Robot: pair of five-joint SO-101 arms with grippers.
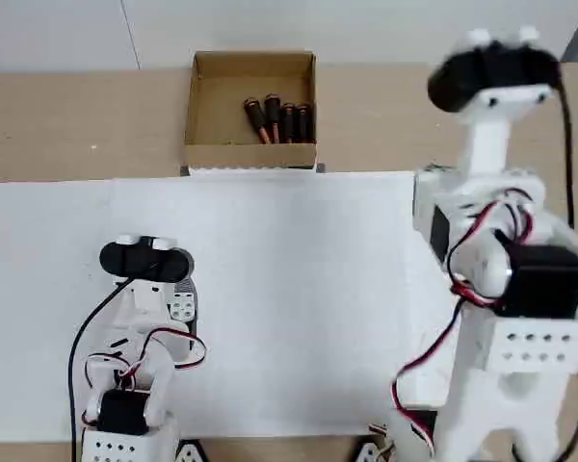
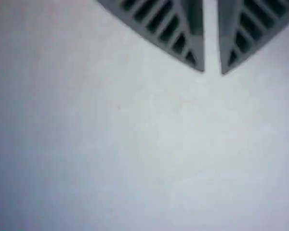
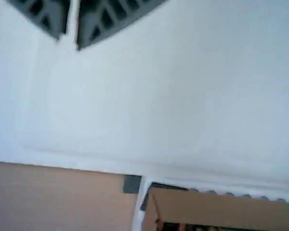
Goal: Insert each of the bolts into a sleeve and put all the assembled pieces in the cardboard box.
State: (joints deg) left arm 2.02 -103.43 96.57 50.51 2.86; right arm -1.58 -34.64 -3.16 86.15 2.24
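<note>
Matt cardboard box (image 1: pixel 250 154), smooth white sheet (image 1: pixel 299 289) (probably paper), wood-look table (image 1: pixel 77 115).

A tan wooden table (image 1: pixel 67 125) is seen from above in the high view. Most of its middle is covered by a large white sheet (image 1: pixel 299 289), laid flat, with bare wood left showing in a band from ten o'clock through twelve to two o'clock. The cardboard box (image 1: pixel 250 155) is set on the wood at twelve o'clock, open side up, its near wall touching the sheet's far edge. A small dark grey patch (image 3: pixel 131 184) is seen at that edge, just beside a corner of the box. One arm base (image 1: pixel 125 445) is stood at seven o'clock, at the sheet's near edge. A second arm base (image 1: pixel 491 423) is placed at four o'clock, by the sheet's side edge.
</note>
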